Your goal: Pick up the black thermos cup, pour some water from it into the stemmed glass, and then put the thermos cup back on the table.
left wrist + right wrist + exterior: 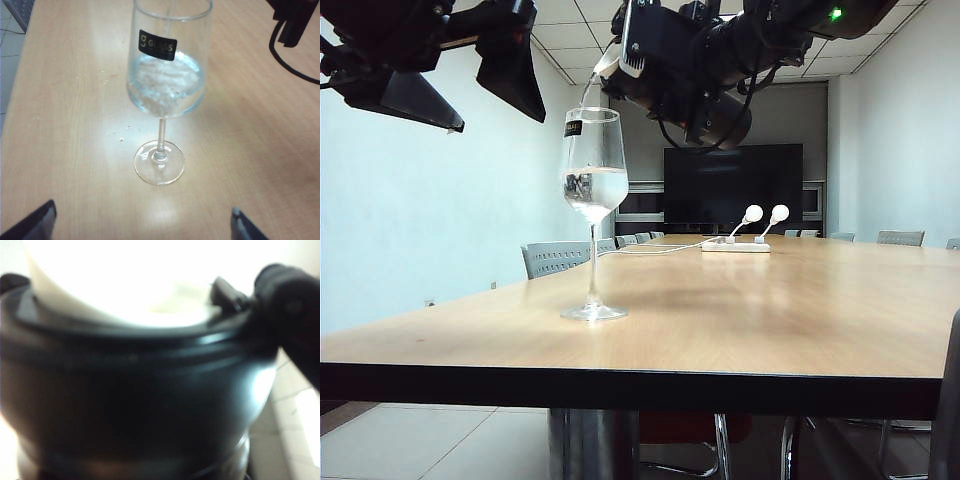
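Observation:
The stemmed glass (pixel 594 170) stands upright on the table (pixel 770 310), about a third full of water. In the left wrist view the stemmed glass (pixel 167 75) shows its black label and churning water. High above it, my right gripper (pixel 685 70) is shut on the black thermos cup (pixel 645 45). The cup is tipped, and its whitish spout (pixel 608 62) sends a thin stream into the glass. The black thermos cup (pixel 135 390) fills the right wrist view and hides the fingers. My left gripper (pixel 500 118) (pixel 142 210) hangs open left of the glass, holding nothing.
A white power strip with two round white plugs (pixel 735 245) and its cable lie farther back on the table. Grey chairs (pixel 555 258) line the far side under a dark screen (pixel 732 185). A few droplets (pixel 105 80) spot the table (pixel 60 125) near the glass.

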Controlling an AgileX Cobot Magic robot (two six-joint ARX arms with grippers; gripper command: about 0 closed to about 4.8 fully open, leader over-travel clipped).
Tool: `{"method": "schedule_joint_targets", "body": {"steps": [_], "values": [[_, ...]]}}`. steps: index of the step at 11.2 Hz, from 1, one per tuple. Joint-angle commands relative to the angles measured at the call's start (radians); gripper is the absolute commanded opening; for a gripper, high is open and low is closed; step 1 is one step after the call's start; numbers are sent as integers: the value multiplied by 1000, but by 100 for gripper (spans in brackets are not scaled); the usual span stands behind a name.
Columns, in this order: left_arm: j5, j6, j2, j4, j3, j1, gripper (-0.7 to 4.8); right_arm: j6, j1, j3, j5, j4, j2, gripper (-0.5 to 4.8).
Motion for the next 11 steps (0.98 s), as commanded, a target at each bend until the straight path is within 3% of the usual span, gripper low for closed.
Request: {"method": "schedule_joint_targets", "body": {"steps": [1,2,3,6,7,11], "values": [[3,0,-2,6,6,0,458,116,0,14,8,93,-20,165],[3,0,-2,6,6,0,458,146,0,14,11,94,-20,165],[3,0,-2,6,6,0,458,296,0,14,12,98,-21,165],[3,0,-2,6,6,0,458,495,0,14,69,126,-21,165],[3,0,-2,7,6,0,458,617,0,14,107,144,-21,166],[3,0,-2,6,6,0,458,795,0,14,228,179,-27,166]]}}
